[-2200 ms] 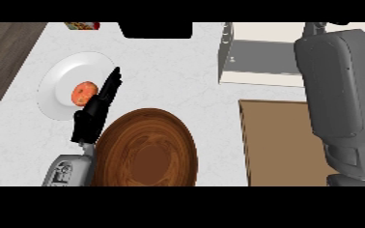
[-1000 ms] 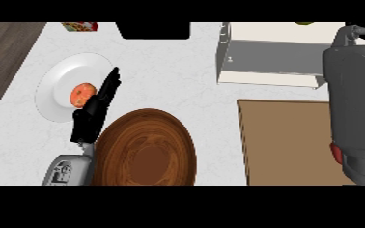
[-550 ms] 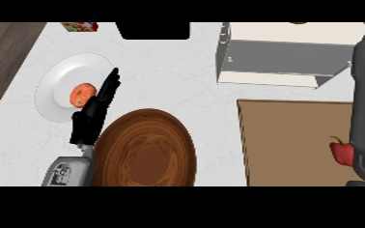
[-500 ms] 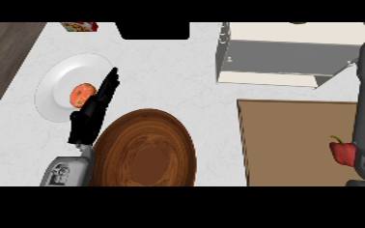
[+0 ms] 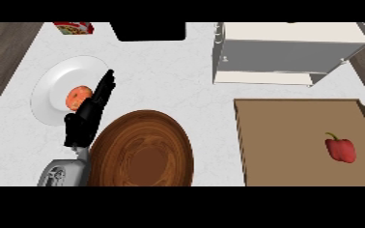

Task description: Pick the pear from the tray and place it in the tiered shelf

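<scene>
The brown rectangular tray (image 5: 285,140) lies at the right of the counter, and only a red bell pepper (image 5: 341,148) shows on it. No pear is visible anywhere. The white and grey tiered shelf (image 5: 281,53) stands behind the tray at the top right. My left hand (image 5: 87,118) rests open at the left, fingers straight, over the edge of a white plate (image 5: 50,94) and holding nothing. My right hand and forearm are out of view.
An orange-red fruit (image 5: 77,97) sits on the white plate beside my left fingers. A round dark wooden plate (image 5: 143,149) lies at the lower middle. A red box (image 5: 73,27) and a black recess (image 5: 149,31) are at the back edge.
My right forearm has swung off to the right and left the view, uncovering the brown tray and the red pepper. The left hand has stayed put.
</scene>
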Motion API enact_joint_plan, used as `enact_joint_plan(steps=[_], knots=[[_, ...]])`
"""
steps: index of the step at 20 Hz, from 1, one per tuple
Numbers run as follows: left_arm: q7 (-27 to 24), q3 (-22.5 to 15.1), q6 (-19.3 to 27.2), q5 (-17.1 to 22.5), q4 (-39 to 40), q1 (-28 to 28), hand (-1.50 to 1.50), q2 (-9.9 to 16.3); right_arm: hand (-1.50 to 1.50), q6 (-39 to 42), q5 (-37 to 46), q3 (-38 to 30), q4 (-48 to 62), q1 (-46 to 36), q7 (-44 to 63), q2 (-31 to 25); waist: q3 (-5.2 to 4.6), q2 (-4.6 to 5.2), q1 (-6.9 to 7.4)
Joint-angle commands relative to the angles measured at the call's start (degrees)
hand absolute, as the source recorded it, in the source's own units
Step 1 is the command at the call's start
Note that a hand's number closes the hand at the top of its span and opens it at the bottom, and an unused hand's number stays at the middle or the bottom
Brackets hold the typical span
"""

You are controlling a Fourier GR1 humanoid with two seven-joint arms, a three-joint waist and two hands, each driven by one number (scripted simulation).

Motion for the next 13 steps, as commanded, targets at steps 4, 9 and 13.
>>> enact_joint_plan(steps=[4,9,13], knots=[[1.33,-0.06,1.06,-0.59,-0.21,0.37,0.0,-0.52,-1.5,17.43,-12.33,-10.76,-14.16,12.8,8.7,-7.04,0.07,-0.21,-1.23],[1.36,1.03,0.83,-0.06,-2.34,0.84,0.0,0.69,-1.5,28.9,-25.67,-22.08,-19.7,23.83,6.22,-12.14,0.14,-0.59,-2.43],[-2.56,-1.06,1.82,-1.23,0.41,1.65,0.0,-1.84,-1.5,30.96,-36.03,-34.05,-20.33,31.8,0.4,-9.57,0.09,0.06,-0.9]])
